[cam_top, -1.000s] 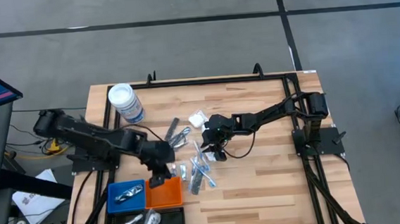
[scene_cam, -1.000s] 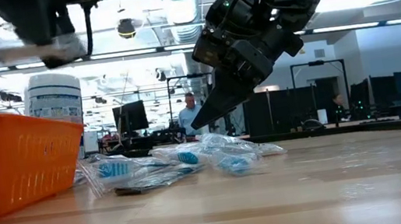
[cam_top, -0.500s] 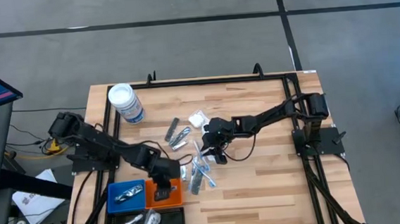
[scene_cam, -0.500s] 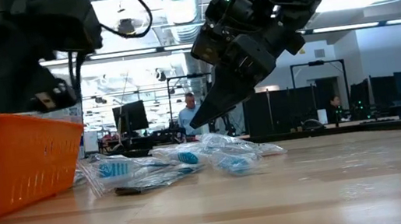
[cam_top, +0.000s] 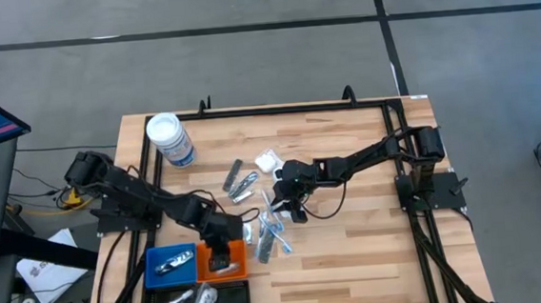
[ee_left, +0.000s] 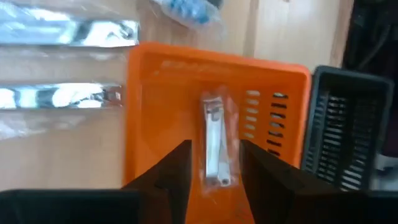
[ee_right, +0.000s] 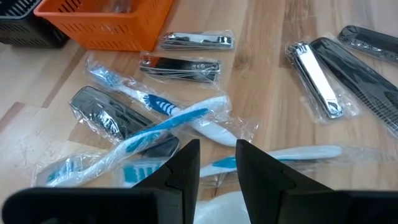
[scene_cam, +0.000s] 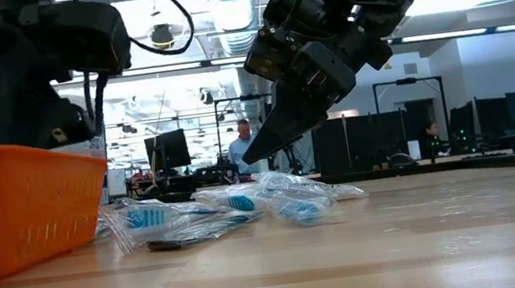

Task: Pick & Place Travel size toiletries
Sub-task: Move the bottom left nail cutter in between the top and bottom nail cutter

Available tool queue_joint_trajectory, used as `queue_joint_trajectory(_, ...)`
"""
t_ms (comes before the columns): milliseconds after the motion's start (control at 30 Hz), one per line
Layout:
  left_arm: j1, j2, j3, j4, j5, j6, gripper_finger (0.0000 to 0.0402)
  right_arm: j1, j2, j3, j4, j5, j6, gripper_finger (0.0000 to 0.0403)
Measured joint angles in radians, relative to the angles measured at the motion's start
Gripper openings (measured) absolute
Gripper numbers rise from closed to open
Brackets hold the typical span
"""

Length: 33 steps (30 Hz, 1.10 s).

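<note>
Toiletries in clear wrappers: light, slick, best pinched across the middle.
Wrapped nail clipper lies loose in the orange tray; left gripper hovers above it, fingers parted, holding nothing. Wrapped toothbrushes and clippers lie heaped mid-table under the right gripper, fingers apparently closed on a white piece. Film likely slips and crumples; the stiff bodies inside should take a firm pinch.
</note>
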<state>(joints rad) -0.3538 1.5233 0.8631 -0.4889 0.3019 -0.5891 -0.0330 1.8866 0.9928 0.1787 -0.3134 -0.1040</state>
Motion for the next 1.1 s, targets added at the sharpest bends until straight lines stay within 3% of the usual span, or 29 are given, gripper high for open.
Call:
queue_joint_trajectory(67, 0.022, -0.023, 0.004, -0.027, 0.053, -0.032, 0.013, 0.0, 0.0, 0.0, 0.0, 0.0, 0.0, 0.0098)
queue_joint_trajectory(167, 0.057, -0.09, 0.025, -0.106, 0.036, -0.045, 0.0116, 0.0, 0.0, 0.0, 0.001, 0.0, 0.0, 0.0098)
queue_joint_trajectory(300, 0.097, -0.189, 0.033, -0.134, -0.067, -0.039, 0.0058, -0.005, 0.0, -0.001, 0.016, 0.0, 0.0, 0.0098)
queue_joint_trajectory(400, 0.16, -0.195, 0.033, -0.198, -0.068, -0.021, 0.0011, -0.008, 0.0, -0.001, 0.024, 0.0, 0.0, 0.0098)
queue_joint_trajectory(600, 0.286, -0.083, 0.031, -0.351, -0.039, 0.115, 0.0001, -0.009, 0.0, -0.001, 0.043, 0.001, -0.001, 0.0098)
queue_joint_trajectory(1100, 0.414, 0.138, 0.031, -0.284, 0.143, 0.406, 0.0, -0.008, 0.0, -0.001, 0.015, 0.0, -0.001, 0.0098)
